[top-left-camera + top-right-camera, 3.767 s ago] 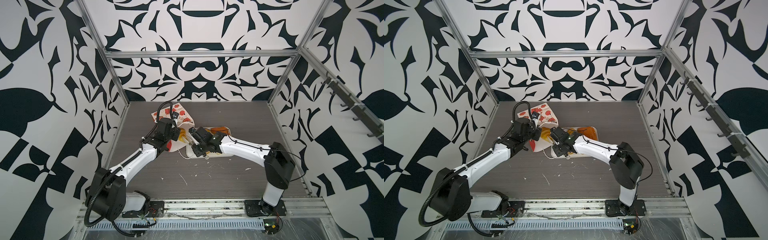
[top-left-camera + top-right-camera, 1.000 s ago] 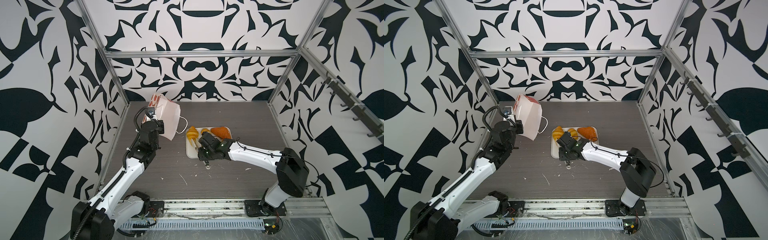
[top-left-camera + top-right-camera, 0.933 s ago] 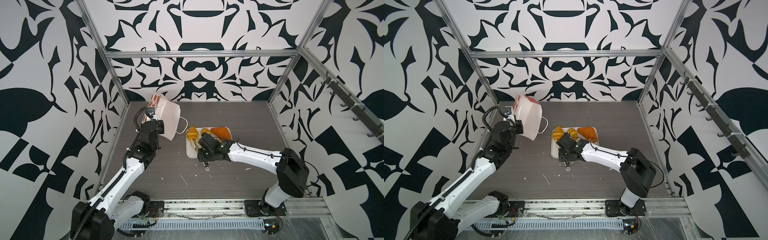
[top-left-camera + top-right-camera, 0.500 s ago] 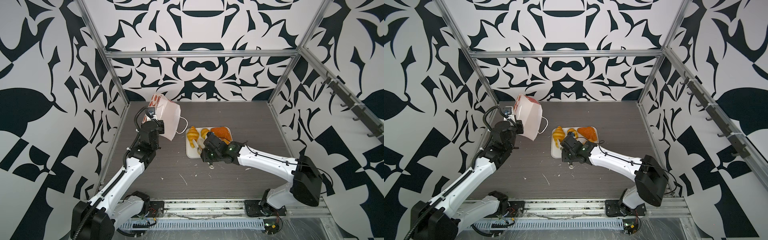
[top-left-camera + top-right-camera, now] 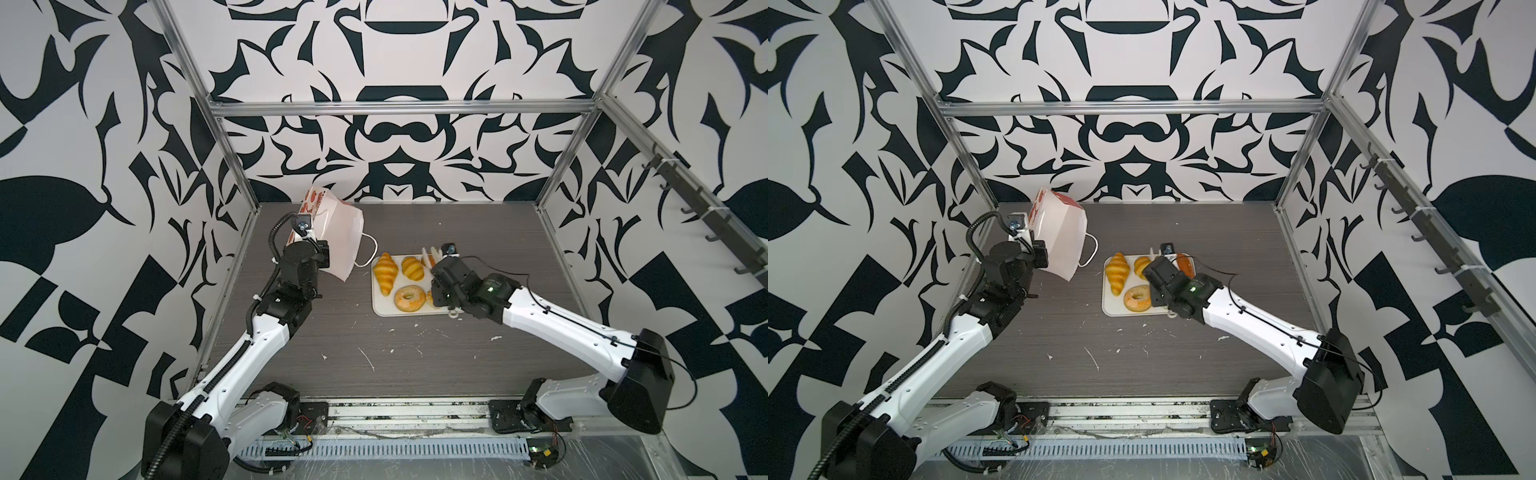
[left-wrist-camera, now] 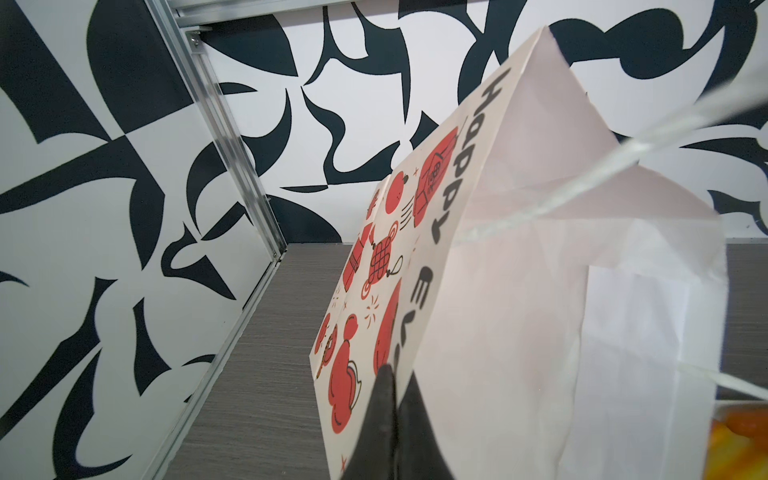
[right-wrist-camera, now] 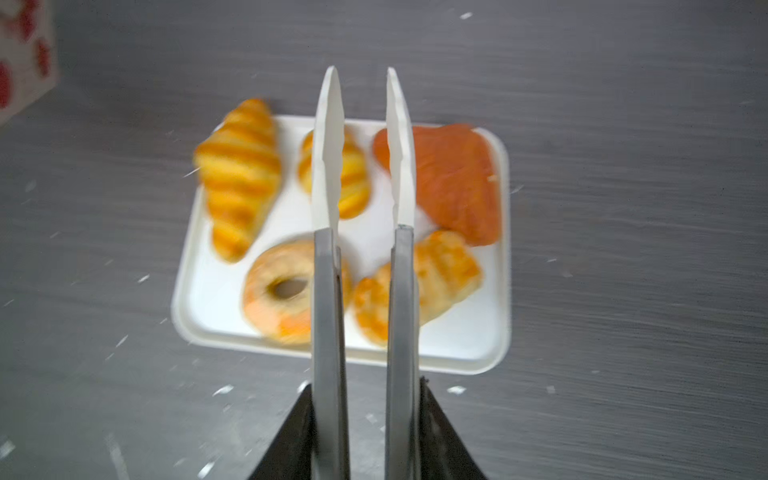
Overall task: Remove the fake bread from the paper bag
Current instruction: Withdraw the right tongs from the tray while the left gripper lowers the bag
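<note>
We see the fake bread (image 5: 385,276) all out on the white tray (image 7: 208,307) in the middle of the table (image 5: 415,365): doughnut (image 7: 259,299) and glazed pastry (image 7: 446,270) on its near side, two croissants (image 7: 239,174) and the orange piece (image 7: 453,183) on its far side. Our right gripper (image 7: 360,83) hovers above it, fingers slightly apart, empty. Far left, our left gripper (image 6: 388,374), fingers pressed together, pinches the paper bag (image 5: 338,239), held off the table
</note>
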Robot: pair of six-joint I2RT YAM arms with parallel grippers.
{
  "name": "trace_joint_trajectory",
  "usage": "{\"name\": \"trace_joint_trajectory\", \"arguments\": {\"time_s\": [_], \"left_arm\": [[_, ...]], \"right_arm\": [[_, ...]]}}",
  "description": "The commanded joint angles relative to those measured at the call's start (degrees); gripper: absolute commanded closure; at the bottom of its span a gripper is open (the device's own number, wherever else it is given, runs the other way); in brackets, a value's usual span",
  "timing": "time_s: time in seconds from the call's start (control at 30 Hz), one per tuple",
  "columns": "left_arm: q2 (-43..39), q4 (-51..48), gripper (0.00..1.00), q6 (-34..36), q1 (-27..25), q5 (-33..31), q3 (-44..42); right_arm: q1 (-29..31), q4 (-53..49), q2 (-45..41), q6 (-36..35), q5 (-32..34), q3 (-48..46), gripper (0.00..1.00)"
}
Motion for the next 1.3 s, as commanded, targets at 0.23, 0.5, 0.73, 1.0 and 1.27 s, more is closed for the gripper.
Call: {"name": "trace_joint_trajectory", "arguments": {"time_s": [0.23,0.5,0.73,1.0,1.27], "left_arm": [[-1.28,-0.53,1.0,-2.93,0.25,2.92,2.56],[-2.76,-0.89,1.0,-3.79,0.27,4.42,1.66],[-2.97,-0.56,1.0,-6.2,0.22,7.29,0.84],[-0.85,-0.63,1.0,-7.62,0.21,10.64,2.31],[-2.06,-2.85,1.0,-9.8,0.17,12.73,3.42]], "right_arm": [[-24.57,6.45,8.9,-14.21,1.17,-0.85,0.61],[-34.92,10.73,25.2,-14.39,-0.39,2.58,0.59],[-38.25,6.71,32.29,-14.06,0.63,9.97,0.58],[-41.03,7.31,31.94,-12.67,-5.27,8.51,0.53],[-41.18,13.79,24.68,-9.09,-9.25,1.58,0.39]]}}
